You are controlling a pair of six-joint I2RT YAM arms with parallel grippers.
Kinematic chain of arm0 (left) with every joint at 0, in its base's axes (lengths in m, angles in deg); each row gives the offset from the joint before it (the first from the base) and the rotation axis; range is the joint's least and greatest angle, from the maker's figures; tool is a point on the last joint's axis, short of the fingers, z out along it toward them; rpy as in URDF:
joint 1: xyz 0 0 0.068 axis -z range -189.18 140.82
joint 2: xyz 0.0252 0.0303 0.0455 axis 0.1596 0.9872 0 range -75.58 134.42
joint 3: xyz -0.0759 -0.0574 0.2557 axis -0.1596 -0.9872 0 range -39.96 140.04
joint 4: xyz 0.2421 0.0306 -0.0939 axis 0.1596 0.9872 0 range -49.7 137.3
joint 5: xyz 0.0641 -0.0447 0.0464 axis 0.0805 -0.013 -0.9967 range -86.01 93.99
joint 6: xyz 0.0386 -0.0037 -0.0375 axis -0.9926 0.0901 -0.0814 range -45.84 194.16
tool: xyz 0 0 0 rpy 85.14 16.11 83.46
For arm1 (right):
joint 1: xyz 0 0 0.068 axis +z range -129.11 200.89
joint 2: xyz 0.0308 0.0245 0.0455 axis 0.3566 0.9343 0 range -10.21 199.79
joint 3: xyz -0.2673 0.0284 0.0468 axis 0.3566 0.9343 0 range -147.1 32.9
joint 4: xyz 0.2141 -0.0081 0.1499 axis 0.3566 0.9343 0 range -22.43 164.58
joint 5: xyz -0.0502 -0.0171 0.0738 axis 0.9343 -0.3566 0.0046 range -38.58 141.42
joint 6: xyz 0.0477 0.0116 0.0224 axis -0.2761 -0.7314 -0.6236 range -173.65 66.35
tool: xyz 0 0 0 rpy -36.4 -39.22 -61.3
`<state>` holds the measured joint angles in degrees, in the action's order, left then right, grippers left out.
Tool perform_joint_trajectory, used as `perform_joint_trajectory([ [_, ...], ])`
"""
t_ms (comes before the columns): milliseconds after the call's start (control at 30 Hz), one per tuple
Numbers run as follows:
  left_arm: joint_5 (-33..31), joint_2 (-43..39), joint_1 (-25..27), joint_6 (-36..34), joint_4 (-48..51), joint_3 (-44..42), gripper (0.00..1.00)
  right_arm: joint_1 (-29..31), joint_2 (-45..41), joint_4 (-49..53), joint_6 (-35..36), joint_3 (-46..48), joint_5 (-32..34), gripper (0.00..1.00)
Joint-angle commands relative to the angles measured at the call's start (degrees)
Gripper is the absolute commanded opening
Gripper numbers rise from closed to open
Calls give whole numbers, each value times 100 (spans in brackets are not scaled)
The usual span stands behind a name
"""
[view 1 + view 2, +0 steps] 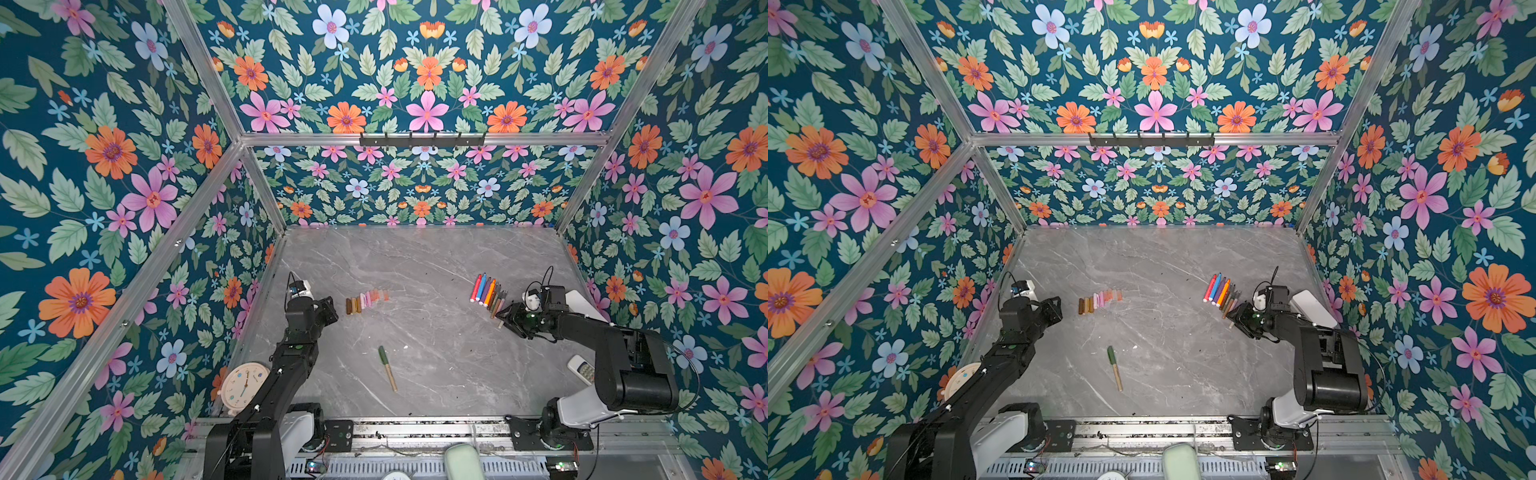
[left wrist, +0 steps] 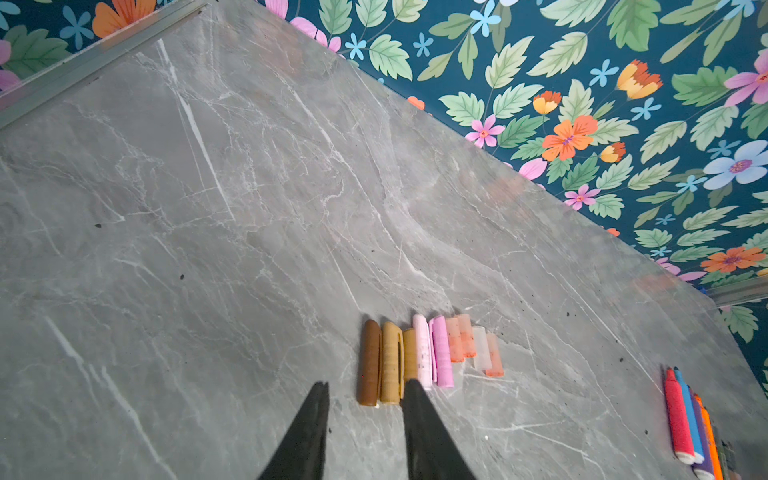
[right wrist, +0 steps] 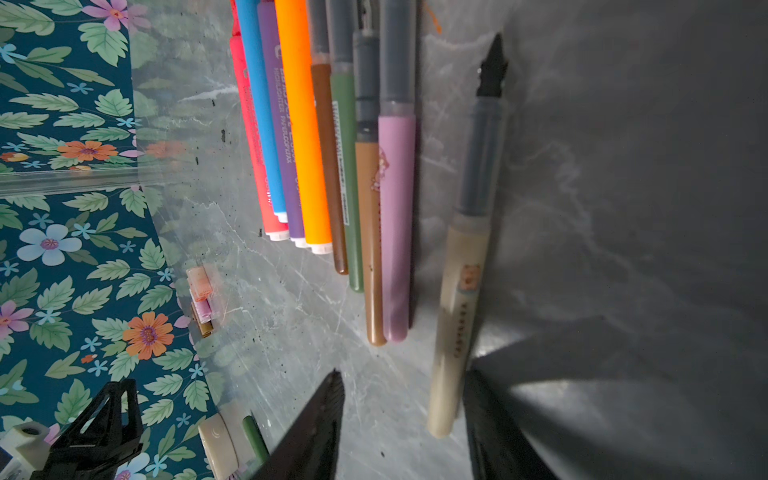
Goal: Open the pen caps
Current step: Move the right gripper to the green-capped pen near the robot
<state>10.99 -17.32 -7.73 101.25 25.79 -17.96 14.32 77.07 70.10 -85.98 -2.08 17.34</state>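
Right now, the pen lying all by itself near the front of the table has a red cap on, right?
Not quite. The lone pen wears a dark green cap, not a red one. Both top views show it lying apart from the other pens on the table.

Tabletop [image 1: 415, 266] recorded as smooth, glossy marble-look stone (wall pattern [image 3: 62, 104] reflected), pen caps [image 2: 441, 357] matt plastic, some translucent, pens [image 3: 299, 124] smooth plastic, frame rail [image 1: 291, 139] bare metal.

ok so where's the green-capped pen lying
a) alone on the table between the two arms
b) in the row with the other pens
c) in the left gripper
a: the green-capped pen lies by itself on the table, well apart from the row of pens.
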Motion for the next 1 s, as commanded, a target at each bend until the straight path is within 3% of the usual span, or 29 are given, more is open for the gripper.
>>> perform_joint_trajectory([
  [0,-11,3,-5,-40,-61,12,34,7,52,199,81,9,166,49],
  [200,12,21,-5,-36,-62,24,34,8,-115,325,127,22,199,49],
  [400,46,27,-5,-20,-79,19,34,30,-883,874,246,59,383,48],
  [500,77,-3,-4,-11,-79,18,34,440,-1384,1145,261,123,749,47],
  [600,69,-41,-5,-2,-79,7,34,1730,-1647,1433,236,1,1508,46],
  [700,60,-77,0,7,-79,-6,34,3466,-1435,1555,104,-359,2318,45],
  [767,39,-124,-3,9,-79,-20,34,4508,-908,1690,35,-824,2704,45],
  [967,-53,-348,-2,11,-81,-108,34,6818,1021,2745,294,-2812,3759,43],
])
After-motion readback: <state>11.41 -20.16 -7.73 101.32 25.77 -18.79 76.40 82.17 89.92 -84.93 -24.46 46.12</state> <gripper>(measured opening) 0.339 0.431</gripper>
